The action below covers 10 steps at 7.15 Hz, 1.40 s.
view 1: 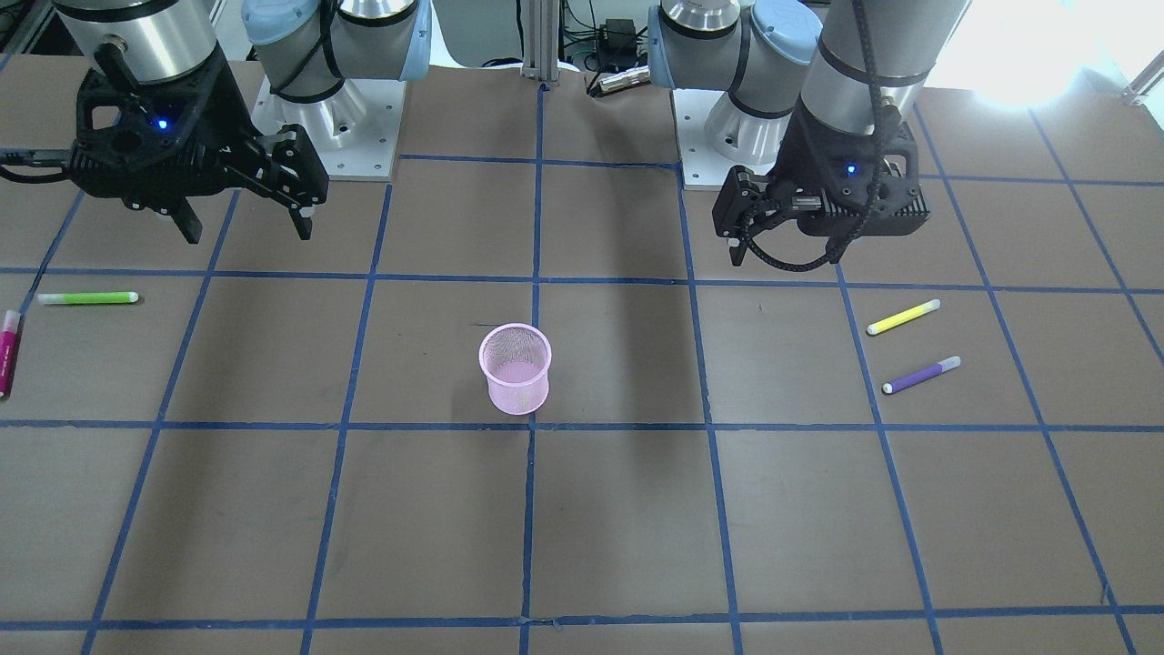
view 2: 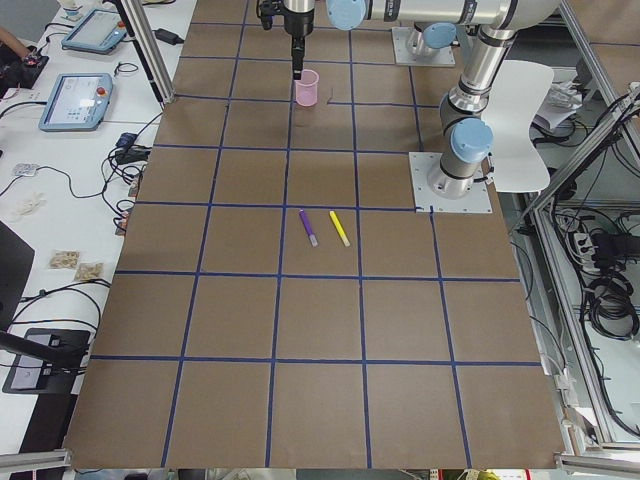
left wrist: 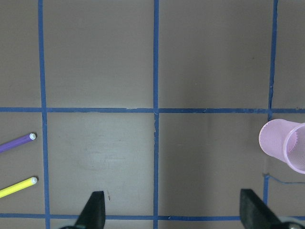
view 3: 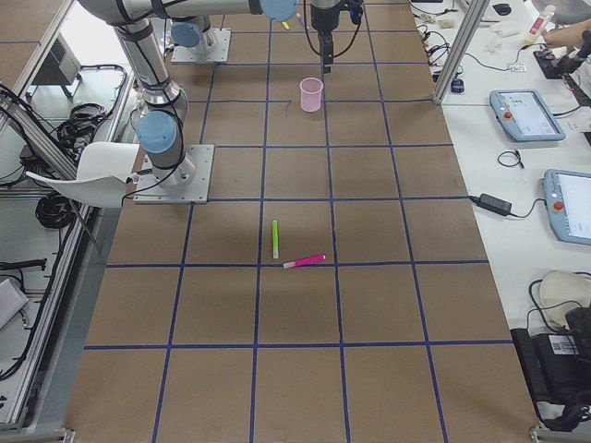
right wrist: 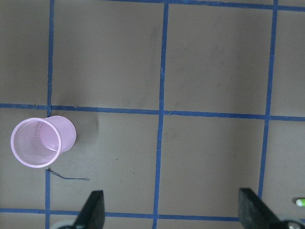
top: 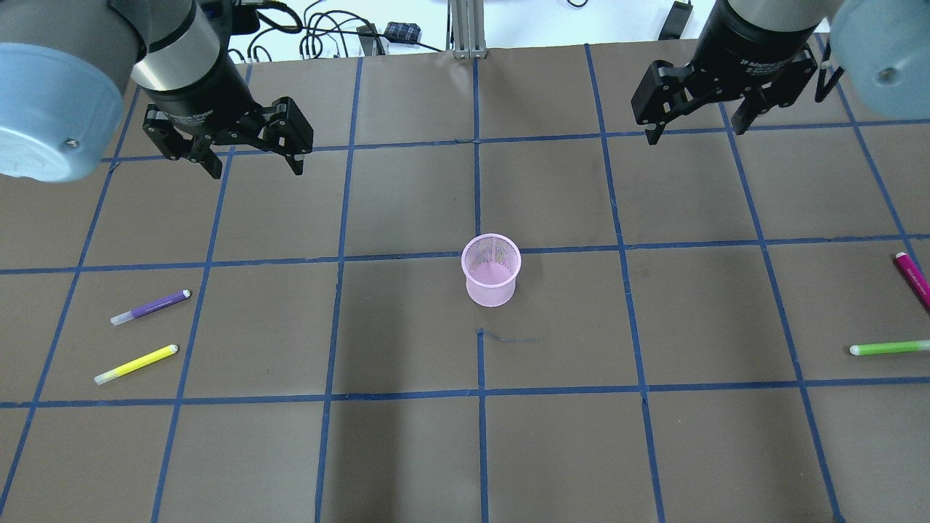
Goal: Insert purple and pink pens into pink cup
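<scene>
Currently pre-grasp, as you can judge: left gripper [top: 256, 168] and right gripper [top: 696, 133] raised, jaws apart, empty. Robot's left: purple pen [top: 150, 307]; far right: pink pen [top: 913, 280]; centre: upright pink cup [top: 492, 269]. Next you likely align, descend, pinch barrel.

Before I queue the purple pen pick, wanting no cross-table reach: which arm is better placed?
Left. The purple pen lies on its half, where the left end effector hangs open and empty; the right end effector is beyond the pink cup.
</scene>
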Each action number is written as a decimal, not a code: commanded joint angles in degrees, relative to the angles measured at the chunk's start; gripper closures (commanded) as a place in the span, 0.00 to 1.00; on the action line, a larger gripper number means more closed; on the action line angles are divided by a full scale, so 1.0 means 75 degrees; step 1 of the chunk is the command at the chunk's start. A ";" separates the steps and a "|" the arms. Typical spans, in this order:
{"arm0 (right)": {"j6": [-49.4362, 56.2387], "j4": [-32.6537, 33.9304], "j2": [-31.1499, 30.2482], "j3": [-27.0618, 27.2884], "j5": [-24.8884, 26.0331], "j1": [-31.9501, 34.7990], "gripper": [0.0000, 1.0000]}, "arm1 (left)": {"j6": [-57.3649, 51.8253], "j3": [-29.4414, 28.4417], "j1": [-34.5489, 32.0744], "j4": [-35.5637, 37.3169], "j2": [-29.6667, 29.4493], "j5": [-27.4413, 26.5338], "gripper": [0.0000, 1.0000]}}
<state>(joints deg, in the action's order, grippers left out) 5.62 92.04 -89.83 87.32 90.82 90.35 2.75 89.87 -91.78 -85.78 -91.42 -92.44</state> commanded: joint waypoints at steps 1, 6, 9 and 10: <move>0.0409 0.0102 -0.0022 0.0181 0.0090 -0.0093 0.00 | -0.0004 -0.0018 0.0015 0.0023 -0.0034 -0.0014 0.00; 0.3399 0.0626 0.1541 0.0369 0.0008 -0.3063 0.00 | -0.4423 0.0438 0.0962 0.0000 0.0258 -0.0026 0.00; 0.5981 0.2371 0.3008 0.0370 0.0219 -0.4437 0.00 | -0.6974 0.0789 0.1512 0.0035 -0.0220 -0.0049 0.00; 0.6998 0.3177 0.3523 0.0370 0.0219 -0.4801 0.00 | -0.8612 0.1023 0.2130 0.0221 -0.0419 -0.0049 0.00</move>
<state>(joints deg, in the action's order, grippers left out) 49.47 109.27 -68.11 90.08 92.30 57.91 -48.43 95.65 -80.24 -85.22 -92.77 -92.81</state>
